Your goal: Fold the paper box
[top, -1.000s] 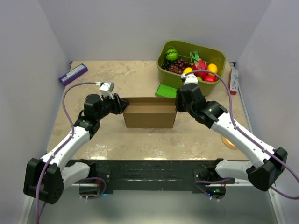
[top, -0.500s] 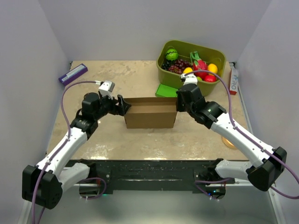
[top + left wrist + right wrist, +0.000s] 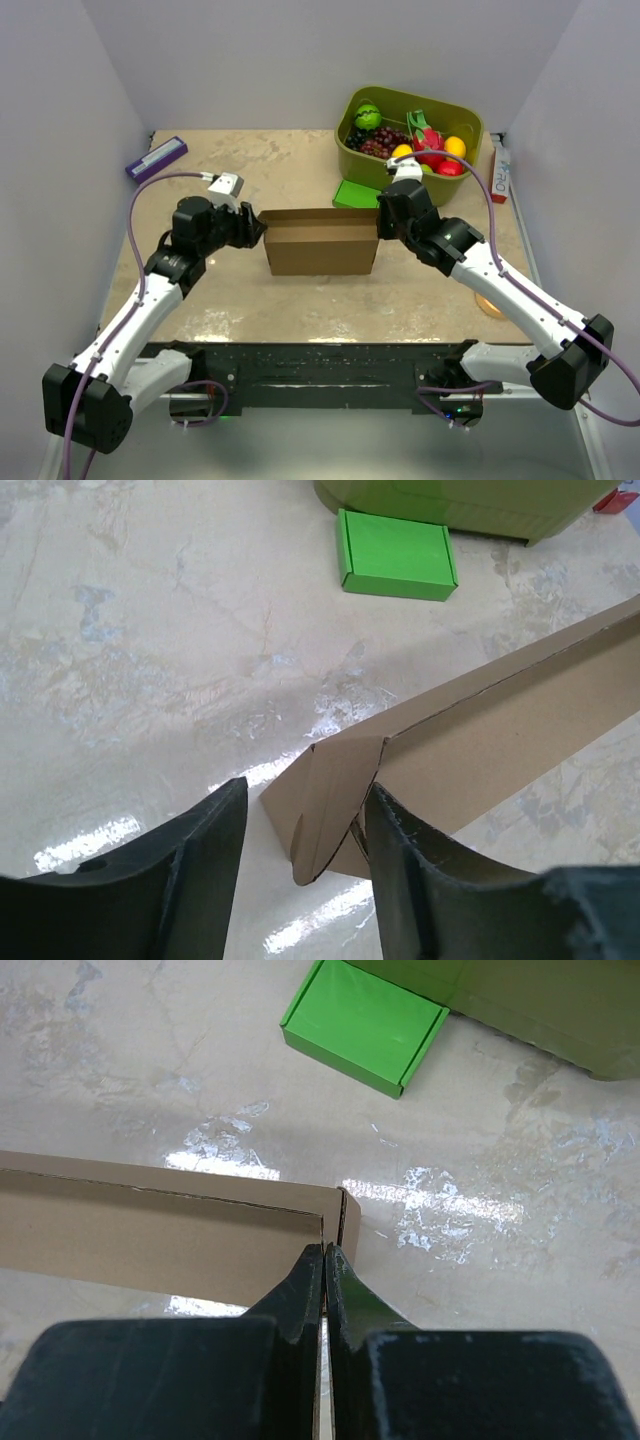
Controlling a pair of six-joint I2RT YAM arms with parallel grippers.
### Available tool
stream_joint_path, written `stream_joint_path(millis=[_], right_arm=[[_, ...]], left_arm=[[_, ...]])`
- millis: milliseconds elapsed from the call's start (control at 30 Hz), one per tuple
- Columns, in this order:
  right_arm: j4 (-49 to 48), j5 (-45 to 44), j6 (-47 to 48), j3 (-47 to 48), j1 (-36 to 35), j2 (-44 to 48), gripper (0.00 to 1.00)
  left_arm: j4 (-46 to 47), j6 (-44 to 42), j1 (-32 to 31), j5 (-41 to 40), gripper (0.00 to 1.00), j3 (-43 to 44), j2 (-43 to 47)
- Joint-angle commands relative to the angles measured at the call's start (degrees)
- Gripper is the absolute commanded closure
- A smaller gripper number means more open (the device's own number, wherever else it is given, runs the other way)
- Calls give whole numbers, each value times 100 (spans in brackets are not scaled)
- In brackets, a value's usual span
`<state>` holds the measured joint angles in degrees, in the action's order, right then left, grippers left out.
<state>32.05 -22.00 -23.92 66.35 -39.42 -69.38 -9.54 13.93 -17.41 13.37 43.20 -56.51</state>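
Far left on the table (image 3: 290,150), the purple box (image 3: 156,158) carried a pale label that I could not read at that size.

Next came the left gripper (image 3: 252,228), and that was where the change was. Half a second before, I had seen its jaws spread wide at the left end of the paper box (image 3: 320,250). By this moment they had narrowed again and the wrist had drawn back a touch. They were still apart, straddling the loose end flap (image 3: 335,790). I could not tell from the wrist view whether either finger touched it. I took this to mean the left flap was not yet gripped or tucked, so that end stayed unfinished.

The box itself stood mid-table as a shallow open trough, about where it had been a second before. Its cardboard was plain brown with no print.

The right gripper (image 3: 384,222) had closed over that same second. Its fingers were pressed together on the thin right end wall, pinning that corner, as far as I could judge.

Behind it lay the small green box (image 3: 355,194), unmarked, against the olive bin (image 3: 470,125) of fruit. The white pack (image 3: 500,170) at the right edge bore dark lettering too small to read.
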Motion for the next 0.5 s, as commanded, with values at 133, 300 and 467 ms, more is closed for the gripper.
stream_joint_path(millis=[133,300,467], right_arm=[[-85,-68,72,-34,-22,-93,100],[-129,-111,72,-34,-22,-154,100],[-164,-129,63,-87,-22,-154,100]], left_arm=[[-153,162,-34,-1,68,356,44],[-162,355,-34,61,94,549,-97],[-48,540,-43,131,100,646,-220]])
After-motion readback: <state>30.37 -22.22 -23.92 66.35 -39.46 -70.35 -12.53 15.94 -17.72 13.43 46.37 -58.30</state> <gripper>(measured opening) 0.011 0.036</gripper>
